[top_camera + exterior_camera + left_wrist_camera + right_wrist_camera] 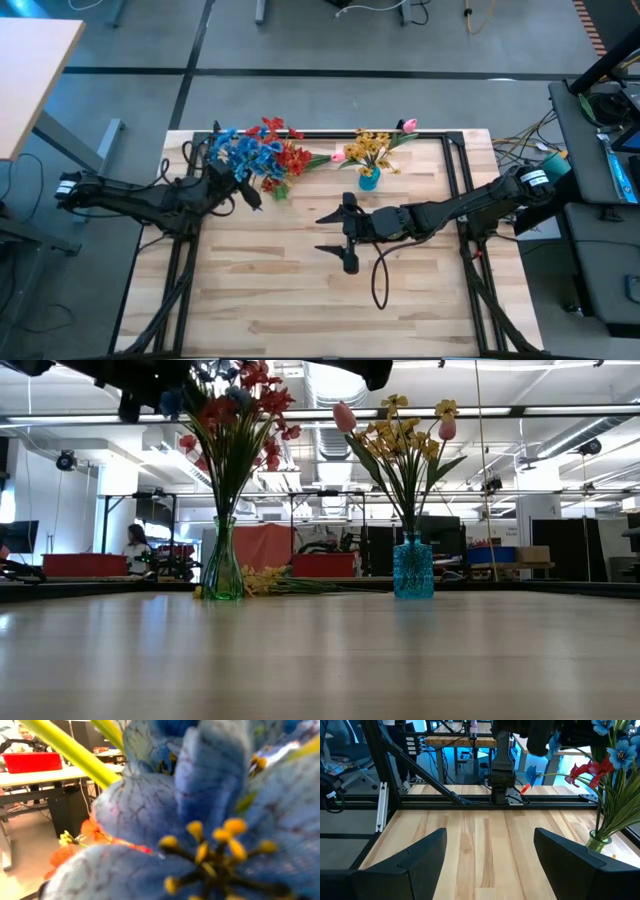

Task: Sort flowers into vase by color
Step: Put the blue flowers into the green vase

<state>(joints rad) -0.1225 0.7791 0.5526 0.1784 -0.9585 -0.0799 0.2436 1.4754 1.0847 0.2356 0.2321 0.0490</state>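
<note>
A clear green vase (222,568) at the table's far left holds blue blooms (238,152) and red blooms (287,152). A small blue vase (369,181) to its right holds yellow blooms (372,148) and pink buds (409,125). My left gripper (248,192) is at the near side of the blue and red bunch. Its wrist view is filled by a blue bloom (210,820), and its fingers are hidden. My right gripper (333,232) is open and empty at mid-table, near the blue vase's near side. It points toward the table's left edge.
A yellow spray (268,580) lies on the table between the two vases. Black frame rails (455,170) run along the table's far and side edges. The bare wood (300,300) of the table's near half is free room. A person (133,545) sits far behind the table.
</note>
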